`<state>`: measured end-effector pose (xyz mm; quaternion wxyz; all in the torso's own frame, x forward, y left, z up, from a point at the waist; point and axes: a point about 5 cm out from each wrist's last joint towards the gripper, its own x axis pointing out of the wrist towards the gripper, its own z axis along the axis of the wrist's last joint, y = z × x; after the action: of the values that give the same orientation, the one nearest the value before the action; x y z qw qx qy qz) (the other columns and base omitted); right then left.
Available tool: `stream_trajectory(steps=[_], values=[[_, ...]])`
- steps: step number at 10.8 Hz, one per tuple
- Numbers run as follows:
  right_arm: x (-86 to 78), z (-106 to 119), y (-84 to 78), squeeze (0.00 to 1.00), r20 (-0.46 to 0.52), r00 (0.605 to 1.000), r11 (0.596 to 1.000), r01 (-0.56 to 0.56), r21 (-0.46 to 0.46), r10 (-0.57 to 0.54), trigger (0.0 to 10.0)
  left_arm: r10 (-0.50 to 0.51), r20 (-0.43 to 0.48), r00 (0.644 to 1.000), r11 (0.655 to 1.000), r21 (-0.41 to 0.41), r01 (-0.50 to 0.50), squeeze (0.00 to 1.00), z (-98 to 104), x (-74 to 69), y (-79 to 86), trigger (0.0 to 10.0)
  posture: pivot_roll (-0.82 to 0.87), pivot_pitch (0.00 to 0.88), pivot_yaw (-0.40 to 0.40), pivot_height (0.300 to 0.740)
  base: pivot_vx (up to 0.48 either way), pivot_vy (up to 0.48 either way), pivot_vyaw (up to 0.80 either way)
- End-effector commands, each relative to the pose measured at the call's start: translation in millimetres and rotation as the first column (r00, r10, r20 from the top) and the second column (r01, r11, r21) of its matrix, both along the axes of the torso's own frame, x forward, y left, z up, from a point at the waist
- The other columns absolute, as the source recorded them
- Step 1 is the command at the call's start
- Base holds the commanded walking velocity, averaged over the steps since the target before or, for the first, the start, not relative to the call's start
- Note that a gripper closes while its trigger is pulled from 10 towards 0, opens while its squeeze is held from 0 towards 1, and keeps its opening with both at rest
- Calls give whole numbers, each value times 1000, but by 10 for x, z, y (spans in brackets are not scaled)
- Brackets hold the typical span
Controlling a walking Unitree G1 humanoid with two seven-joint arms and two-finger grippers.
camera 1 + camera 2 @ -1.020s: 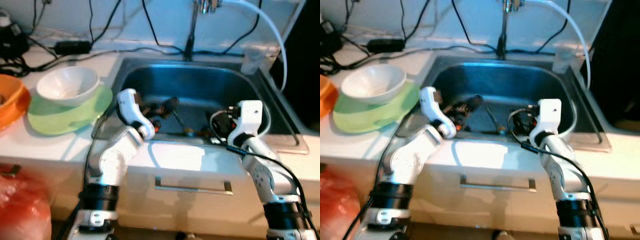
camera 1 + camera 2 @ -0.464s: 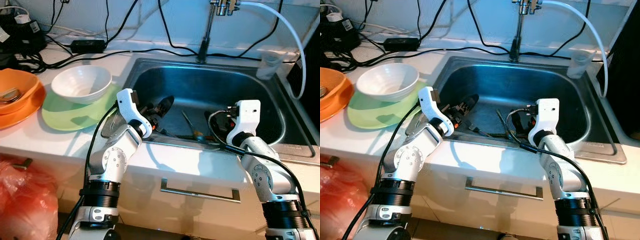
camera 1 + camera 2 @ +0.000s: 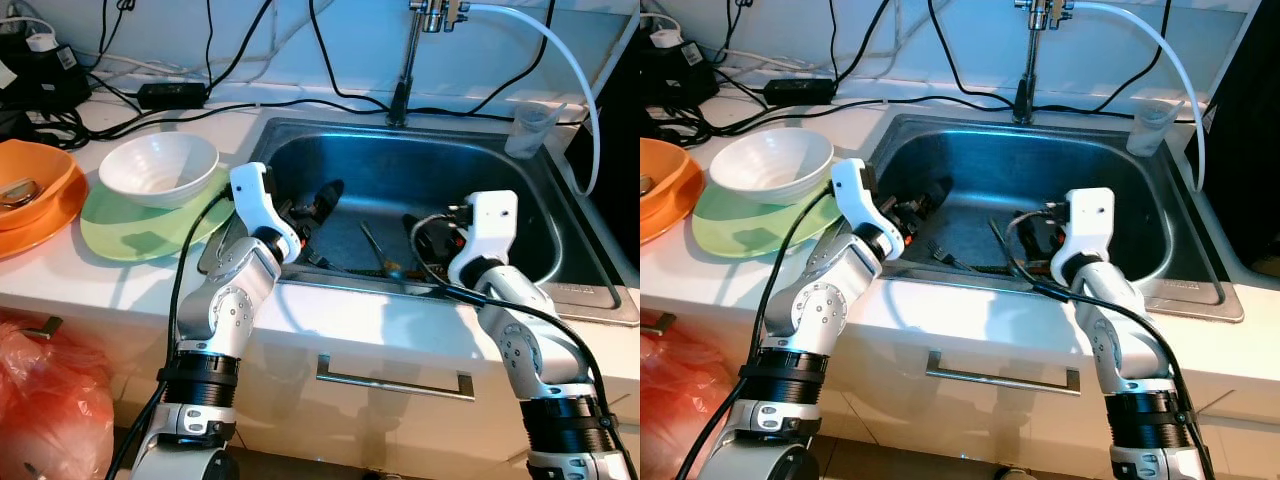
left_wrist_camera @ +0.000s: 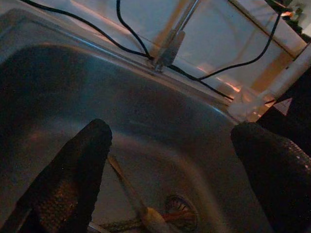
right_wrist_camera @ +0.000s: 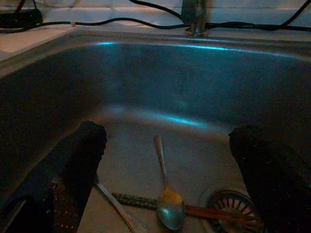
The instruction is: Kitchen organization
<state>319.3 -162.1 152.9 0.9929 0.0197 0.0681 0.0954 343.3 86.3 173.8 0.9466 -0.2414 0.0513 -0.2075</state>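
Spoon (image 5: 165,204) lying on sink (image 5: 204,82) floor, between right gripper's (image 5: 170,160) wide-spread fingers, untouched; left gripper (image 4: 170,160) also gaping wide.

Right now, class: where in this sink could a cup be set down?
The back of the sink floor, toward the tap, is bare. The front is crowded: spoon, other cutlery, drain, and both open grippers, left and right.

1. The sink (image 3: 480,170) is steel grey with a blue sheen.
2. The bowl (image 3: 158,168) is white, the plate (image 3: 130,226) pale green.
3. The second bowl (image 3: 30,185) is orange.
4. The tabletop (image 3: 90,270) is white.
5. The cables (image 3: 200,105) are black.
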Motion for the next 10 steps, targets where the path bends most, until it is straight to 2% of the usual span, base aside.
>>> stream_trajectory(steps=[1,4,5,6,8,9,10], values=[[4,56,30,0,15,1000,1000,-12,-6,13,10000,13,18,1000,999,32,-13,0,30,10,6,10000,-52,0,39,740,0,0,0],[3,56,53,0,18,999,999,-28,-25,28,10000,37,52,998,999,38,-39,0,79,30,21,10000,-52,0,39,740,0,0,0],[0,62,48,0,20,1000,1000,-23,-18,24,10000,100,72,992,993,49,-104,0,97,60,118,10000,-52,0,39,740,0,0,0],[-12,72,54,0,23,999,1000,-24,-5,24,10000,189,149,971,972,110,-206,0,168,105,279,10000,-51,0,37,740,0,0,0],[-35,117,121,0,31,997,997,-70,-12,71,10000,307,226,924,915,197,-352,0,229,154,518,10000,-47,0,31,740,0,0,0],[-41,141,155,0,36,995,995,-95,-32,96,10000,337,246,909,894,218,-390,0,240,155,580,10000,-45,0,30,740,0,0,0],[-55,193,231,0,54,989,989,-138,-49,141,10000,357,305,883,855,273,-440,0,261,145,628,10000,-41,0,27,740,0,0,0]])
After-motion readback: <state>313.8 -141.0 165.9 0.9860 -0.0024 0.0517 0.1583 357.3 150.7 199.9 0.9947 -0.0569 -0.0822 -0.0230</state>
